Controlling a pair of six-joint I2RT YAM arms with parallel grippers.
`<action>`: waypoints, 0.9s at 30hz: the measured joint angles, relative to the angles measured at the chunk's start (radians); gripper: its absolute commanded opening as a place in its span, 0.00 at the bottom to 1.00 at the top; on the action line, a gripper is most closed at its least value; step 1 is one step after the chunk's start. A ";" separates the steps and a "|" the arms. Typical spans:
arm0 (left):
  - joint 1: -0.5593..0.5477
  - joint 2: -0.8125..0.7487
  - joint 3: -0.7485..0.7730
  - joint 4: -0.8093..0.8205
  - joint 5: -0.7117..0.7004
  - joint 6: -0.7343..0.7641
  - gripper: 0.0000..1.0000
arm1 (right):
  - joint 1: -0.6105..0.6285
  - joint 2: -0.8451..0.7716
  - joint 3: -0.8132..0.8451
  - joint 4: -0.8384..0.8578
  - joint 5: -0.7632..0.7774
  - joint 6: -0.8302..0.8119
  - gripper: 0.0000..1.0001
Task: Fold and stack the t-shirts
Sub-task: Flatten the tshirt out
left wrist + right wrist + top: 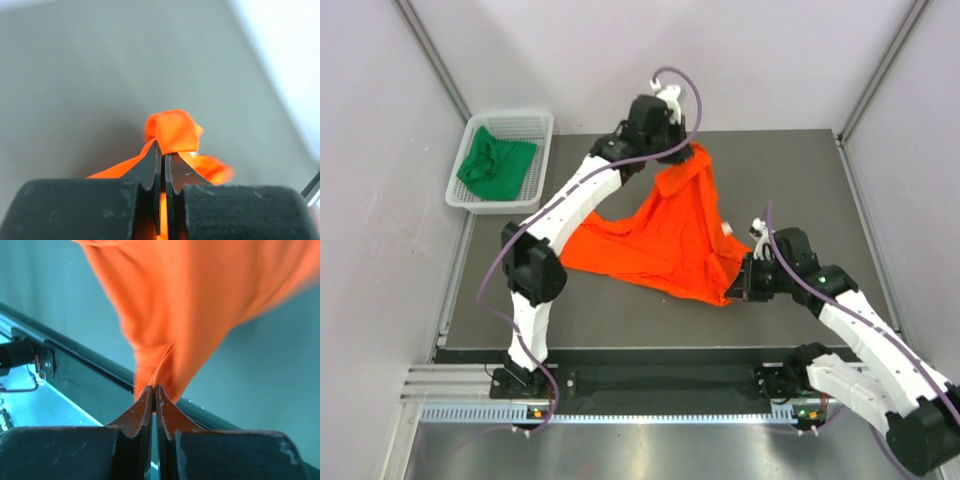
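- The right gripper (pixel 155 388) was clenched on the near-right corner of the orange t-shirt (pixel 665 235).
- The shirt was spread as a rough triangle over the table (pixel 790 180), its long axis running from that corner to its left end, its far tip lifted off the table.
- The left gripper (pixel 163 146) was pinched shut on that far tip.
- The green t-shirt (pixel 495 165) lay crumpled in the white basket (pixel 515 121), far left.

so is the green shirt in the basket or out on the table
In the basket. The green t-shirt lies crumpled inside the white mesh basket, within its rim; only the orange t-shirt is spread outside it.
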 measured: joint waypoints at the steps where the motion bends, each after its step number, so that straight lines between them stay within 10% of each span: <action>1: 0.000 -0.024 0.019 0.013 -0.006 0.005 0.00 | 0.005 -0.031 -0.014 -0.003 -0.003 0.002 0.00; 11: 0.002 -0.226 0.135 0.149 -0.078 0.101 0.00 | 0.055 -0.195 0.009 0.000 -0.125 -0.009 0.00; 27: 0.029 -0.510 0.236 0.450 -0.388 0.490 0.00 | 0.270 -0.057 0.626 0.040 -0.368 -0.087 0.00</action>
